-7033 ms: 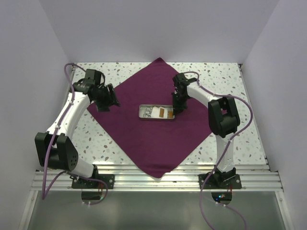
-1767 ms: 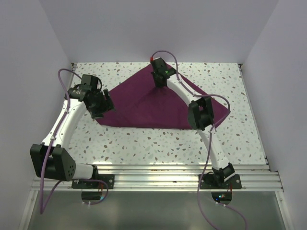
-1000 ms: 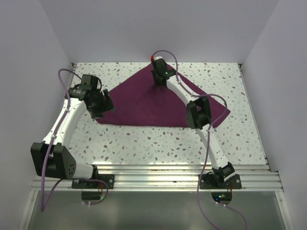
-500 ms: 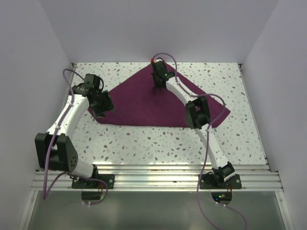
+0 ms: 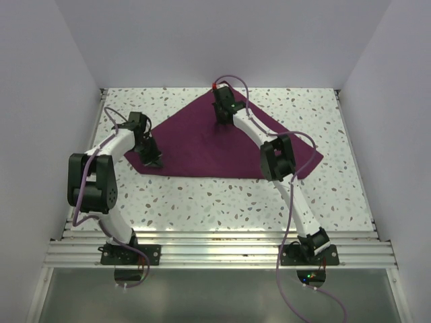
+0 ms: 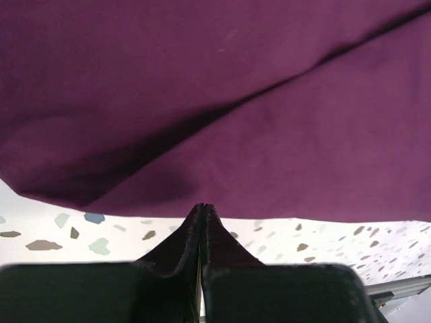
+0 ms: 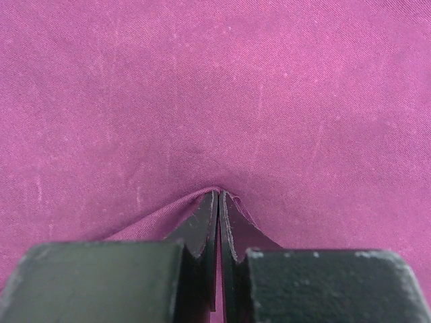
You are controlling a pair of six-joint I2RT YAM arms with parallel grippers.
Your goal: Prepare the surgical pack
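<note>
The pack (image 5: 222,151) lies folded into a flat triangle on the far half of the tabletop (image 5: 222,202). The right end effector (image 7: 219,195) is pressed together on a small pucker of cloth well in from the far point. The left end effector (image 6: 203,207) is pressed together at the left corner's edge; whether it holds fabric I cannot tell. For a clean fold, I'd lift that corner low, keeping both layers together. No container shows.

Speckled terrazzo table (image 5: 222,202), plain lavender walls (image 5: 222,40)
</note>
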